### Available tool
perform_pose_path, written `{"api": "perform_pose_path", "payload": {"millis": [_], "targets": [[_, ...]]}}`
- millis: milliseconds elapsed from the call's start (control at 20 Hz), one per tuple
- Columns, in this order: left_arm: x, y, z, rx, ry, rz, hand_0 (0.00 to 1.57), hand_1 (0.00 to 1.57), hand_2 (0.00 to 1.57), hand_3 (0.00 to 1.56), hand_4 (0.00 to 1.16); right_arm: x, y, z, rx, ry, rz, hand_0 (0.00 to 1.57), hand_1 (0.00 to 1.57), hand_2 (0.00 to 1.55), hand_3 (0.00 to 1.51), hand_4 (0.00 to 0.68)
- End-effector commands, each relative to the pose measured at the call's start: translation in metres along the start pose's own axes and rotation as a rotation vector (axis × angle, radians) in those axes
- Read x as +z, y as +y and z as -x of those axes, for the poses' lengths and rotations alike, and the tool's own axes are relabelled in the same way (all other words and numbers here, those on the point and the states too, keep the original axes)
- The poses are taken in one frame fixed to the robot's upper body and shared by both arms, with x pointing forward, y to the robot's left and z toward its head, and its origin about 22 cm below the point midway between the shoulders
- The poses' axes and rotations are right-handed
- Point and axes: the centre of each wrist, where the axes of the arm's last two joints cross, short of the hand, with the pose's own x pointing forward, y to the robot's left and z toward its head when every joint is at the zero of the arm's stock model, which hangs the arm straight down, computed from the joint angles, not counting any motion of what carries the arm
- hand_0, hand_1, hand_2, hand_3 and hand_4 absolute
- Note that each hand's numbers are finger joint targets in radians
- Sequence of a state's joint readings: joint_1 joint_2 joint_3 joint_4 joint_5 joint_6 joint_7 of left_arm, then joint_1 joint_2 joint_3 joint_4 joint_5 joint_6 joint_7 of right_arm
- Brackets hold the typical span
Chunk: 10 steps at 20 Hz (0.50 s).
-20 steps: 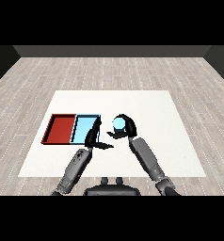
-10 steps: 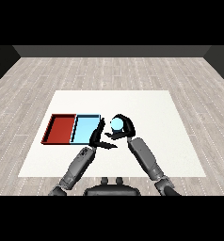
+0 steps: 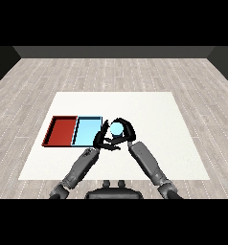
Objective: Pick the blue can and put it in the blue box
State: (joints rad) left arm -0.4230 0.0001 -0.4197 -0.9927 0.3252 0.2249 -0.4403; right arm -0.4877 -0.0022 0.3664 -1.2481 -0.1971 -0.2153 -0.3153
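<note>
The blue can [image 3: 117,128] is held upright, enclosed by the curled fingers of the right hand [image 3: 126,132], just at 3 o'clock of the blue tray [image 3: 86,132]. The left hand [image 3: 103,139] — fingers straight — lies beside it. The can is judged rigid, light and smooth-sided — best gripped mid-wall.

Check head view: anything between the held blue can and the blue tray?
Only the left hand, in the head view, between blue can in right hand and light blue tray.

A red tray [image 3: 61,131] beside a light blue tray [image 3: 86,132] on a white table [image 3: 149,115].
</note>
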Motion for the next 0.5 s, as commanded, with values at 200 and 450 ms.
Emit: {"api": "perform_pose_path", "payload": {"millis": [200, 450], "targets": [[-0.01, -0.017, -0.012, -0.026, -0.008, 0.001, 0.0, 0.0, 0.0, 0.0, 0.0, 0.007, -0.004, -0.005, -0.006, 0.015, -0.015, 1.43, 1.43, 1.43, 1.39, 0.63], [0.005, 0.002, -0.008, 0.009, -0.006, 0.027, 0.0, 0.0, 0.0, 0.0, 0.0, -0.018, 0.025, -0.006, 0.031, 0.024, -0.054, 1.41, 1.41, 1.44, 1.39, 0.625]]}}
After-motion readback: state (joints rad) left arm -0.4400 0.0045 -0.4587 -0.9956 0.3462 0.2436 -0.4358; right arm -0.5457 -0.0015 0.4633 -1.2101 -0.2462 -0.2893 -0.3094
